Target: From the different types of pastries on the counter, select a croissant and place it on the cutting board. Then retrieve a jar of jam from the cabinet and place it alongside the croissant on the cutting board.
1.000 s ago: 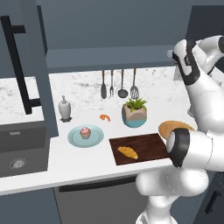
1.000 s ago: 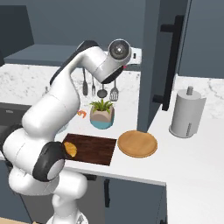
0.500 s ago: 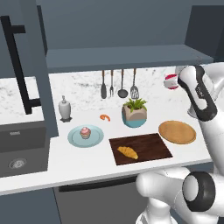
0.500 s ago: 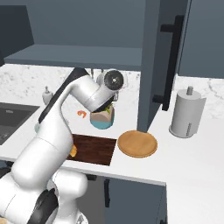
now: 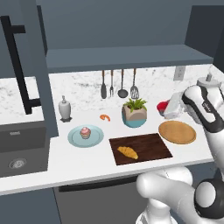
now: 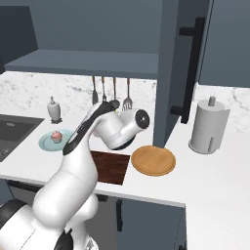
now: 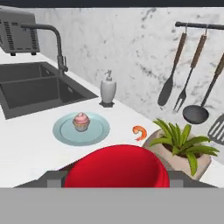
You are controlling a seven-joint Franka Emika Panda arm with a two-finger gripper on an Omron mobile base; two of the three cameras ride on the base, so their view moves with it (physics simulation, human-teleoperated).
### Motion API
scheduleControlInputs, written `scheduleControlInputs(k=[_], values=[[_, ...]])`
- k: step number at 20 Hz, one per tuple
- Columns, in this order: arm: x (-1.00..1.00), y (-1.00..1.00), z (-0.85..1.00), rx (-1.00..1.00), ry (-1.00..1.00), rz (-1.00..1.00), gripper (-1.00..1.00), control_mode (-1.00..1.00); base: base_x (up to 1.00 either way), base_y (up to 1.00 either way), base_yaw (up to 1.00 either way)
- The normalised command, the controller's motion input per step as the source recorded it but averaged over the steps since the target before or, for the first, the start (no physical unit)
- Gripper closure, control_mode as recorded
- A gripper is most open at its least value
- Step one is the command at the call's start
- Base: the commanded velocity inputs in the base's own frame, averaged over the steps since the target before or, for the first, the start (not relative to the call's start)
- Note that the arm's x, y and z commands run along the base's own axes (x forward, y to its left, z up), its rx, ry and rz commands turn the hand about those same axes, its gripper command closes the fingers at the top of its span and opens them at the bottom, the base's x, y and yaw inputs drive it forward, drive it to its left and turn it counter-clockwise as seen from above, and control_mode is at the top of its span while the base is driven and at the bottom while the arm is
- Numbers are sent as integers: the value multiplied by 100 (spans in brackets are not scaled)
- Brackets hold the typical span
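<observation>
Croissant: the croissant [image 5: 127, 152] lies on the near-left part of the cutting board [image 5: 148, 142] — that half of the task looks done.
Jam: the jar of jam [image 5: 163, 107] is out of the cabinet [image 5: 127, 57] and in the air, between the potted plant [image 5: 134, 113] and the round wooden disc [image 5: 177, 131], above the far right of the board. In the hand view its red body [image 7: 117, 168] sits close under the camera.
Hand: the hand [image 5: 171, 108] is clenched on the jar, a grey finger [image 7: 53, 178] showing at each side of the red.
Change: half a second ago the jar was higher and further right, level with the shelf ledge; it has come down and left toward the table [image 5: 65, 159].
Meaning: the carry is nearly over — what remains, I judge, is a short lowering onto the free right side of the board beside the croissant.
Others: the cupcake [image 5: 85, 132] on its plate [image 5: 76, 139] and the small orange item [image 5: 104, 117] stay where they were.
</observation>
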Motion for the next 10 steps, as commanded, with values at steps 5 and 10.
scheduleControlInputs(k=[5,10], values=[[-1,25,-100,0,0,31,100,-100,0,0,0],[-1,47,-98,0,0,23,100,-100,0,0,0]])
